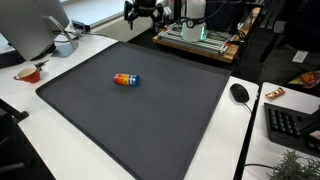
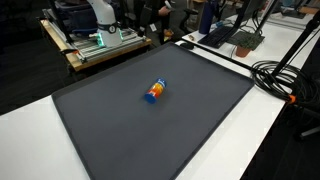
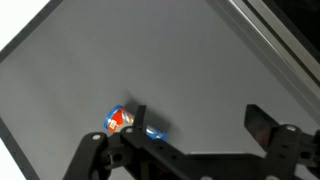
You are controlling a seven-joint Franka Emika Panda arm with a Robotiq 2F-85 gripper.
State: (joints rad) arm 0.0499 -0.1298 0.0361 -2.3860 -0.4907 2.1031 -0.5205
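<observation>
An office-like lab: white desks [image 1: 250, 140] with a monitor [image 1: 35, 25], keyboard [image 1: 290, 125], mouse [image 1: 240, 93] and trailing cables [image 2: 280, 75].

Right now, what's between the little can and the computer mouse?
Between can and mouse: just bare mat, then white table, in an exterior view.

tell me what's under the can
The can lies on its side on the grey mat, which covers much of the white table. Whatever sits beneath the mat is hidden.

We count one orange-and-blue can [image 1: 125, 80], one dark mat [image 1: 150, 125], one gripper [image 3: 197, 122], one computer mouse [image 1: 240, 93], one keyboard [image 1: 290, 125] and one red cup [image 1: 22, 72].
</observation>
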